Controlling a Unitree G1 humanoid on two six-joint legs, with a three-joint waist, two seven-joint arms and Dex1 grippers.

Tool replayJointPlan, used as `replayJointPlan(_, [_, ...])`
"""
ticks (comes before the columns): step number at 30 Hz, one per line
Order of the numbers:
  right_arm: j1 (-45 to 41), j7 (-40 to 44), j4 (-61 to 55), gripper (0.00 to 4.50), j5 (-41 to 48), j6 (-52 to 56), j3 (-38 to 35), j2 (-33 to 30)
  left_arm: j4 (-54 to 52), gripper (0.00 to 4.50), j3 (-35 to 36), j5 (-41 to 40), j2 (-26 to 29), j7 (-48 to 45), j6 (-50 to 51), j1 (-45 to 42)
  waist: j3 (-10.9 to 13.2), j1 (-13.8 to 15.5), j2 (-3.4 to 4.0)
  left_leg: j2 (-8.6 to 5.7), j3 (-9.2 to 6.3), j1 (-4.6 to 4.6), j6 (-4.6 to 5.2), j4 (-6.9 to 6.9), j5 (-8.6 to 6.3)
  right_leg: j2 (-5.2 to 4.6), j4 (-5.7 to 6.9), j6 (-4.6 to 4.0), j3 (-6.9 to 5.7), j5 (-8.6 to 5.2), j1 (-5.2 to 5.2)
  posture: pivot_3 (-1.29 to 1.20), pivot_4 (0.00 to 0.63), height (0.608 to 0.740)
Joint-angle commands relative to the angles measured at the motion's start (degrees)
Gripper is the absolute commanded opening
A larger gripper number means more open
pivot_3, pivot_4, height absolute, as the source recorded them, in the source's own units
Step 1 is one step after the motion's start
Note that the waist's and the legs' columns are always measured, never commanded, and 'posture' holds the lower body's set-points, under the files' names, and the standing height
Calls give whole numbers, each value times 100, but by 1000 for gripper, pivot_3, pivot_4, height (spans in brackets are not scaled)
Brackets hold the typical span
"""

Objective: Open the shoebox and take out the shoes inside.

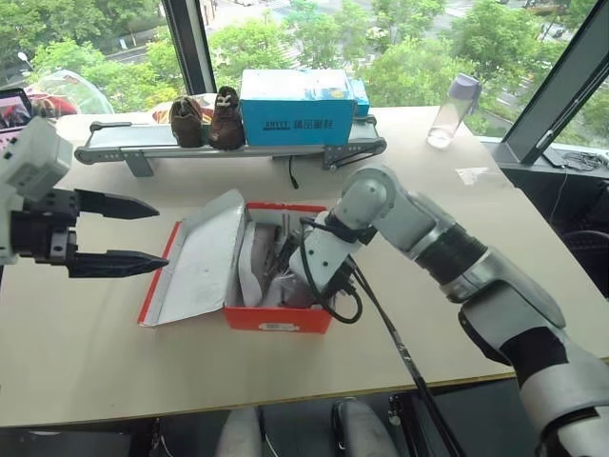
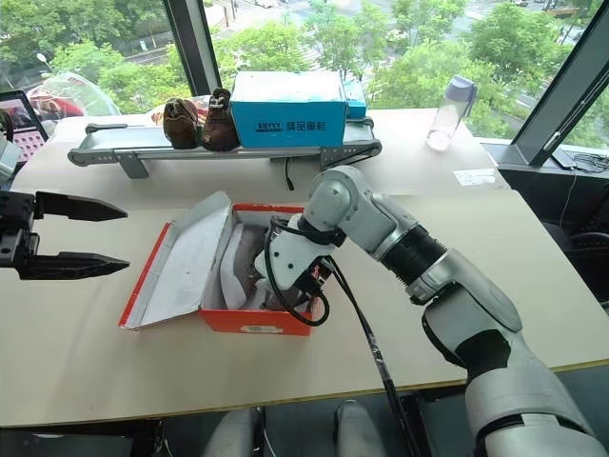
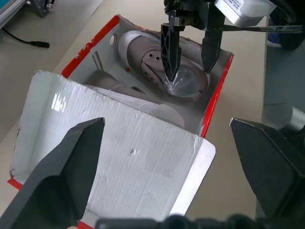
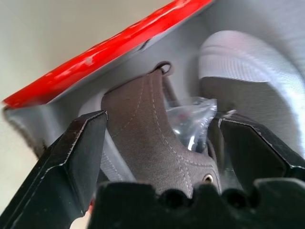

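The shoebox (image 1: pixel 276 319) sits mid-tabletop (image 1: pixel 95 362), lid folded open. The shoes (image 3: pixel 157 64) lie inside. The right tool (image 3: pixel 188 59), spread, straddles one shoe's plastic-stuffed opening. Next, seemingly: pinch and lift. The left tool (image 1: pixel 119 233), spread, hovers beside the box.

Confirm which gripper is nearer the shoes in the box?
Right. The right gripper is down inside the shoebox, open fingers straddling a shoe. The left gripper hangs open beyond the flipped-back lid, off the box.
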Motion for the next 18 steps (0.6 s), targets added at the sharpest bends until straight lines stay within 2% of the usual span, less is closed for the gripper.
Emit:
replayJointPlan(1, [-187,301,23,4446,163,-269,321,-112,-205,4500,388,-72,0,57,112,84,0,2,0,0,0,0,0,0,0,-1,0,0,0,0,0,0,150,740])
replayJointPlan(4, [-99,301,59,4446,101,-370,551,-80,-270,4500,525,-70,-18,73,184,189,0,13,0,0,0,3,-1,-2,0,-1,0,0,0,0,2,0,150,740])
replayJointPlan(7, [-23,301,208,3800,-75,-423,672,9,-326,4500,591,-84,-27,97,230,229,-1,9,-2,0,1,14,-2,-4,0,0,0,-1,0,-1,10,0,150,740])
replayJointPlan(18, [87,301,413,165,-236,-525,516,194,-255,4500,449,-47,-12,150,116,120,-2,18,-3,0,0,25,-6,-5,2,-1,1,-3,0,-2,19,0,150,740])
